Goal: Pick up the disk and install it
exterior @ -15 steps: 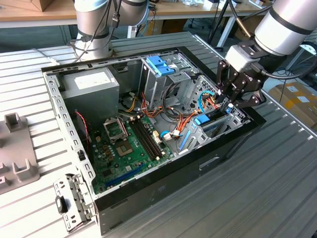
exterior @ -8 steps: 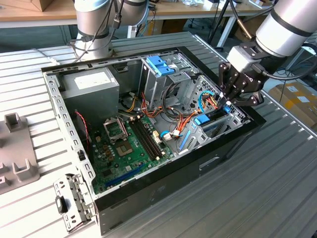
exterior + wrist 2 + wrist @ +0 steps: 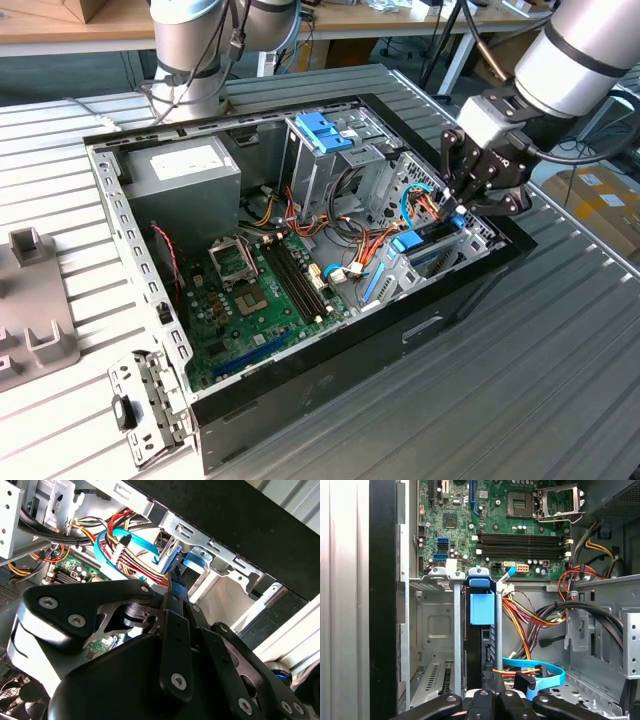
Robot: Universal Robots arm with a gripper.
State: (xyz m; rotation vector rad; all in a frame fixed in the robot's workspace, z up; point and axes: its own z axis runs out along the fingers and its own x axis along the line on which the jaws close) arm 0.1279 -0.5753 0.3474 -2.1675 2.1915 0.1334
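Observation:
The disk (image 3: 482, 607), a dark drive in a bright blue carrier, stands on edge in a metal slot of the bay at the open computer case's (image 3: 110, 190) front corner. In the exterior view the disk (image 3: 415, 243) lies low on the exterior view's right side of the case. My gripper (image 3: 458, 207) hangs just over its outer end. Its fingers come together to a narrow point at the carrier's edge in both wrist views, gripper (image 3: 175, 575) and gripper (image 3: 492, 680). They look shut and touch the disk's end. I cannot tell whether they clamp any of it.
A blue bracket (image 3: 325, 130) tops the metal drive cage. Red, orange and blue cables (image 3: 530, 625) crowd the space beside the bay. The motherboard (image 3: 270, 290) and power supply (image 3: 185, 170) fill the case. A loose metal bracket (image 3: 150, 410) and grey fixture (image 3: 30, 320) sit on the slatted table.

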